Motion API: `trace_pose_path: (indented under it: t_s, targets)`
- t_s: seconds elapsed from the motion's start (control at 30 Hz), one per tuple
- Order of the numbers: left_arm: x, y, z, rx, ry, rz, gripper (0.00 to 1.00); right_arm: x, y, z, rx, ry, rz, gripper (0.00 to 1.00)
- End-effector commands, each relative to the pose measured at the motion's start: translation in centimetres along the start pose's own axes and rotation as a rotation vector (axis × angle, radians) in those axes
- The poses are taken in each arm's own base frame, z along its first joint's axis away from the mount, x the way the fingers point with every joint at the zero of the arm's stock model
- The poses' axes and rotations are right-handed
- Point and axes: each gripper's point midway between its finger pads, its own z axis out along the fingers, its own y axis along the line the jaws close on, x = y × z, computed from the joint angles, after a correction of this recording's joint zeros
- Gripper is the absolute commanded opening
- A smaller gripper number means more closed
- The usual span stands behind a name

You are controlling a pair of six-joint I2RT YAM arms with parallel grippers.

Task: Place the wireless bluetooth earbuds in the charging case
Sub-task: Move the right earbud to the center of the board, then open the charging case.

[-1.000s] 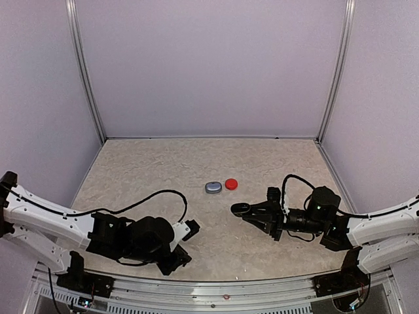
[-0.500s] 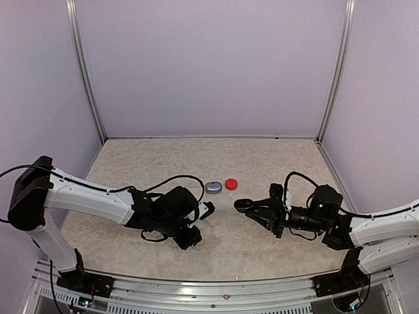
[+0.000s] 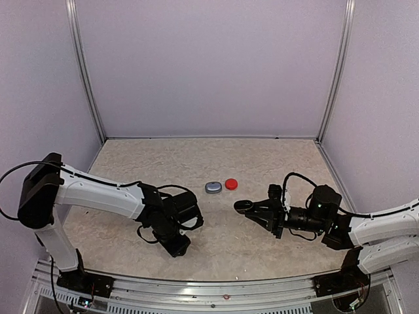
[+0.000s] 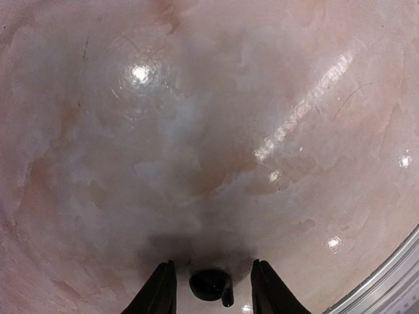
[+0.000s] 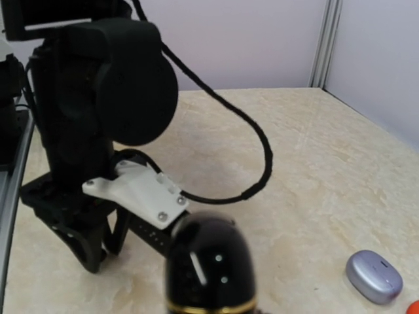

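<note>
A black earbud (image 4: 211,285) lies on the table between the spread fingers of my left gripper (image 4: 213,293), which is open and points straight down at it. In the top view the left gripper (image 3: 177,245) is low over the near part of the table, and the earbud is hidden under it. My right gripper (image 3: 258,212) is shut on a glossy black charging case (image 3: 243,207) and holds it above the table, facing the left arm. The case (image 5: 209,261) fills the bottom of the right wrist view. No other earbuds show.
A silvery grey case (image 3: 213,188) and a red case (image 3: 231,184) lie side by side at mid-table; the grey one also shows in the right wrist view (image 5: 374,277). The metal rail at the table's near edge (image 4: 393,275) runs close to the left gripper.
My left arm has swung out from near its base toward mid-table, then lowered and turned its gripper down over the near table. My right arm has barely moved.
</note>
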Motion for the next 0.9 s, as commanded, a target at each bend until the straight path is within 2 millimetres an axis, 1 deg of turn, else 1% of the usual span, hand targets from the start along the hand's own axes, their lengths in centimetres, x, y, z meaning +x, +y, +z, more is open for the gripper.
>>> trace_pose_path:
  t_s: [0.0,0.07,0.13,0.17,0.2,0.23,0.3,0.33,0.37,0.4,0.43,0.47,0.5,0.57,0.63,0.7,0.8,0.87]
  targets:
    - [-0.6,0.3,-1.2,-0.007,0.001,-0.036,0.48,0.0,0.0,-0.1,-0.006,-0.005,0.013,0.0]
    - [-2.3,0.0,-2.4,0.017,-0.093,-0.025,0.61,0.2,0.3,-0.1,-0.027,0.0,0.026,0.0]
    - [-4.9,-0.5,-5.0,0.024,-0.232,0.02,0.66,0.3,0.7,-0.1,-0.052,0.001,0.033,0.0]
    - [-6.1,-0.5,-6.2,0.018,-0.302,0.041,0.67,0.3,0.9,-0.1,-0.068,-0.001,0.033,0.0]
    - [-7.4,-0.9,-8.3,0.027,-0.391,0.065,0.68,0.2,1.2,-0.1,-0.084,-0.003,0.033,0.0]
    - [-8.4,-1.4,-9.6,0.05,-0.461,0.097,0.69,0.2,1.5,0.0,-0.105,-0.006,0.033,0.0]
    - [-10.5,-3.2,-13.7,0.098,-0.667,0.183,0.71,-0.2,2.5,-0.1,-0.164,-0.025,0.023,0.0]
    - [-10.8,-4.1,-16.3,0.12,-0.769,0.233,0.73,-0.4,2.9,-0.2,-0.193,-0.035,0.021,0.0]
    - [-11.1,-4.7,-18.3,0.133,-0.854,0.256,0.78,-0.6,3.4,-0.2,-0.223,-0.044,0.017,0.0]
    - [-11.3,-5.1,-19.5,0.149,-0.904,0.274,0.8,-0.7,3.8,-0.2,-0.248,-0.051,0.015,0.0]
    - [-11.4,-5.6,-20.9,0.174,-0.948,0.289,0.81,-0.8,4.1,-0.1,-0.264,-0.053,0.012,0.0]
    - [-11.7,-6.0,-21.6,0.184,-0.97,0.316,0.8,-1.0,4.3,0.0,-0.278,-0.058,0.009,0.0]
    - [-11.9,-6.5,-22.0,0.19,-0.981,0.337,0.79,-1.0,4.4,0.1,-0.287,-0.056,0.008,0.0]
    - [-12.4,-7.6,-21.9,0.202,-0.976,0.381,0.76,-1.3,4.5,0.3,-0.301,-0.058,0.008,0.0]
    - [-12.7,-9.0,-21.4,0.228,-0.968,0.43,0.73,-1.5,4.6,0.6,-0.311,-0.059,0.01,0.0]
    - [-12.7,-10.3,-20.4,0.231,-0.953,0.48,0.71,-1.6,4.6,0.7,-0.317,-0.058,0.013,0.0]
    - [-13.1,-11.0,-19.0,0.225,-0.93,0.511,0.7,-1.9,5.0,0.8,-0.333,-0.066,0.016,0.0]
    - [-13.4,-11.2,-18.6,0.22,-0.924,0.521,0.69,-2.1,5.2,0.9,-0.346,-0.072,0.017,0.0]
